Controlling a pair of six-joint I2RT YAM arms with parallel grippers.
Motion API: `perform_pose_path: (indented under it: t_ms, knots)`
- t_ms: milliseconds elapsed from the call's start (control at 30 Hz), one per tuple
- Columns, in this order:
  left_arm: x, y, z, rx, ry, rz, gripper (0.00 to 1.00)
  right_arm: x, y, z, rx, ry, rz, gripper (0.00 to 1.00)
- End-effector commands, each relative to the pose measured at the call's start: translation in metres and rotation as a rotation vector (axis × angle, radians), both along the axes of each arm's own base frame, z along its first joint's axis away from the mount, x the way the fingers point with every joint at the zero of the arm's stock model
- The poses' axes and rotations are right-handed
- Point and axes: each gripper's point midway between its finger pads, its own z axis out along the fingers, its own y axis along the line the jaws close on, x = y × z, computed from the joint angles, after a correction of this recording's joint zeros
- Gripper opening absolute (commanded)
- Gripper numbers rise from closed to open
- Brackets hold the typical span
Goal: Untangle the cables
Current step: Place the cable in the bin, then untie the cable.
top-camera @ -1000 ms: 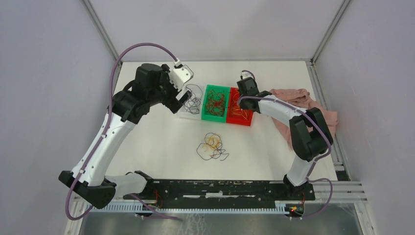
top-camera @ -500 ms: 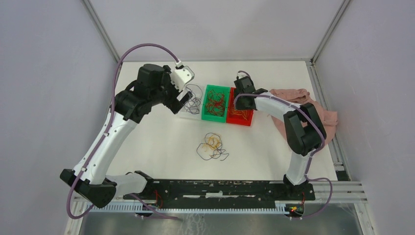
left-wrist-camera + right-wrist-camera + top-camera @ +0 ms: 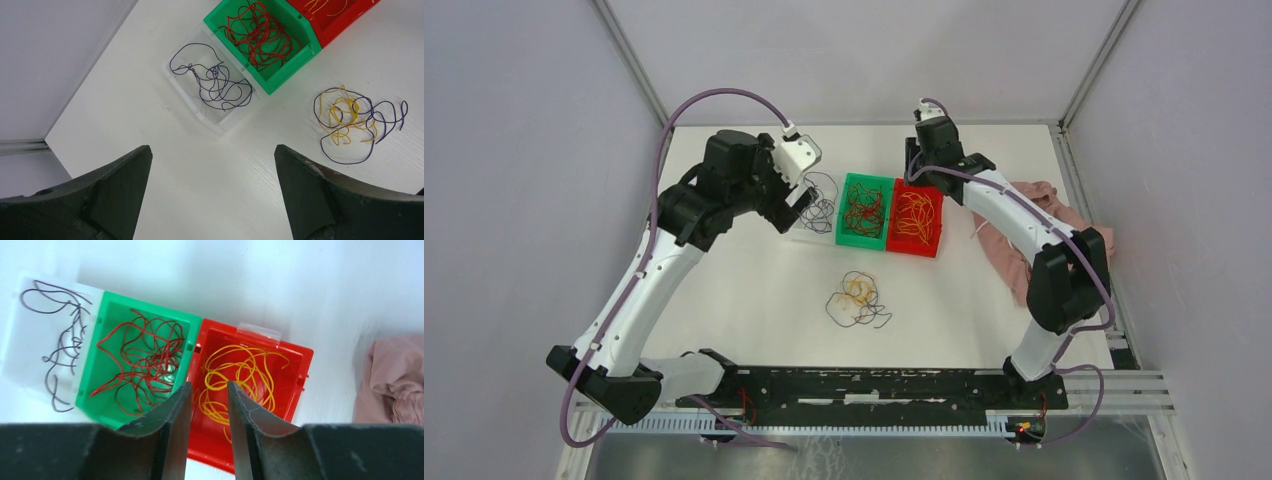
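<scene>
A tangled clump of yellow and dark purple cables (image 3: 858,299) (image 3: 352,120) lies loose on the white table. Yellow cables (image 3: 915,215) (image 3: 240,375) fill the red bin (image 3: 914,250). Dark red cables (image 3: 864,208) (image 3: 142,365) sit in the green bin (image 3: 862,243), and dark purple ones (image 3: 821,200) (image 3: 212,82) in the clear bin (image 3: 809,232). My left gripper (image 3: 799,200) (image 3: 211,147) hangs wide open and empty by the clear bin's left side. My right gripper (image 3: 916,168) (image 3: 209,383) hovers above the red bin's far end, jaws partly open with nothing between them.
A crumpled pink cloth (image 3: 1044,220) (image 3: 395,380) lies to the right of the red bin, near the right wall. The three bins stand side by side at mid-table. The table's back edge and enclosure walls are close behind both grippers.
My right gripper has opened and pulled back and up from the red bin toward the far edge. The yellow cables now lie uncovered in that bin. The left arm has stayed put.
</scene>
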Motion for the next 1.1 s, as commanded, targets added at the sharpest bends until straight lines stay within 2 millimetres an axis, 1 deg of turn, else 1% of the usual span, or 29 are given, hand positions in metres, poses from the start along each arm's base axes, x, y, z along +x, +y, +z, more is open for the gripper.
perform_pose_path:
  t_ms: [0,133,267,333,400,433,500,600,633,667,733,767,800,833,900,967,1033,1067]
  knots:
    - [0.001,-0.002,0.020,-0.036,-0.043,-0.015,0.99,0.023,-0.007,-0.029,-0.059,0.043,-0.040,0.36]
    - [0.001,-0.002,0.020,-0.038,-0.045,-0.021,0.99,0.025,-0.011,-0.066,-0.094,0.098,-0.059,0.27]
    - [0.001,0.000,0.020,-0.034,-0.048,-0.018,0.99,0.021,-0.020,-0.103,-0.123,0.136,-0.100,0.23]
    - [0.001,0.001,0.021,-0.033,-0.050,-0.016,0.99,0.021,-0.022,-0.116,-0.131,0.148,-0.107,0.22]
    - [0.001,0.001,0.022,-0.031,-0.054,-0.018,0.99,0.022,-0.022,-0.124,-0.147,0.167,-0.104,0.21]
    - [0.000,0.002,0.023,-0.031,-0.056,-0.018,0.99,0.024,-0.020,-0.124,-0.144,0.171,-0.094,0.21]
    - [-0.001,0.002,0.021,-0.026,-0.051,-0.021,0.99,0.028,-0.014,-0.115,-0.125,0.155,-0.074,0.22]
    - [-0.003,0.002,0.016,-0.024,-0.033,-0.033,0.99,0.032,-0.005,-0.077,-0.063,0.088,-0.042,0.29]
    - [-0.005,0.001,0.014,-0.026,-0.023,-0.038,0.99,0.032,-0.003,-0.063,-0.043,0.064,-0.034,0.32]
    - [-0.006,0.000,0.011,-0.024,-0.011,-0.043,0.99,0.030,-0.002,-0.048,-0.025,0.041,-0.028,0.37]
    - [-0.007,0.000,0.008,-0.024,0.005,-0.049,0.99,0.023,-0.003,-0.021,0.001,0.005,-0.030,0.50]
    - [-0.007,0.000,0.006,-0.025,0.012,-0.048,1.00,0.018,-0.004,-0.009,0.009,-0.010,-0.030,0.58]
    - [-0.006,0.000,0.005,-0.028,0.018,-0.050,0.99,0.013,-0.007,0.001,0.011,-0.028,-0.032,0.63]
    - [-0.006,0.001,0.004,-0.033,0.025,-0.053,0.99,0.007,-0.007,0.010,0.001,-0.045,-0.029,0.65]
    - [-0.005,0.003,0.002,-0.043,0.036,-0.053,0.99,-0.007,-0.011,0.024,-0.035,-0.074,-0.025,0.67]
    - [-0.002,0.006,-0.001,-0.046,0.049,-0.046,0.99,-0.025,-0.007,0.034,-0.047,-0.095,0.002,0.69]
    - [0.000,0.010,-0.002,-0.045,0.056,-0.038,0.99,-0.045,-0.002,0.035,-0.048,-0.094,0.037,0.69]
    - [0.001,0.011,-0.003,-0.046,0.060,-0.037,0.99,-0.057,0.004,0.034,-0.024,-0.082,0.064,0.67]
